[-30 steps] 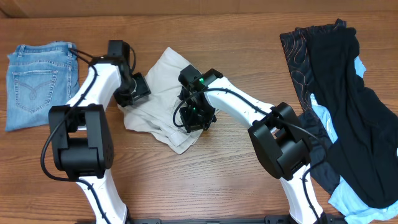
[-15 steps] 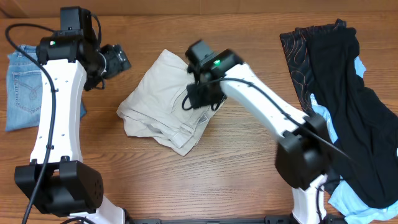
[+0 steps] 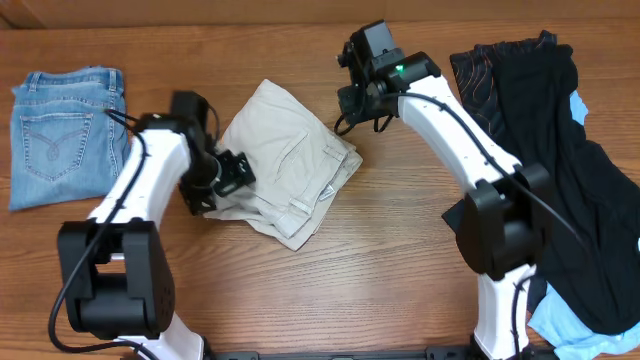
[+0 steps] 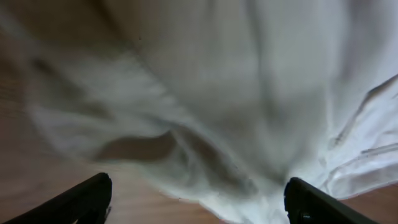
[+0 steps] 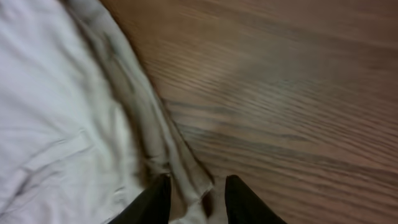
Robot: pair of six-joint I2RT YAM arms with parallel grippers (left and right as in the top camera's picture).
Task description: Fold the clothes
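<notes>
The clothes, a pair of pale beige shorts [image 3: 285, 165], lie bunched and partly folded in the middle of the wooden table. My left gripper [image 3: 228, 178] hangs at their left edge. In the left wrist view it [image 4: 199, 202] stands wide open, with the rumpled cloth [image 4: 236, 93] just ahead of the fingertips and nothing gripped. My right gripper [image 3: 352, 103] is over the upper right corner of the shorts. In the right wrist view it [image 5: 198, 202] is partly open, and the hem of the shorts [image 5: 56, 112] lies beneath the gap between its fingers.
Folded light-blue jeans [image 3: 60, 130] lie at the far left. A heap of black, patterned and sky-blue garments [image 3: 560, 170] fills the right side. Bare wood [image 3: 380, 250] shows in front of the shorts.
My left arm swung out toward the jeans, then came back to the shorts' left edge with its jaws wide. My right arm left the shorts' middle for their upper right corner, jaws parted.
</notes>
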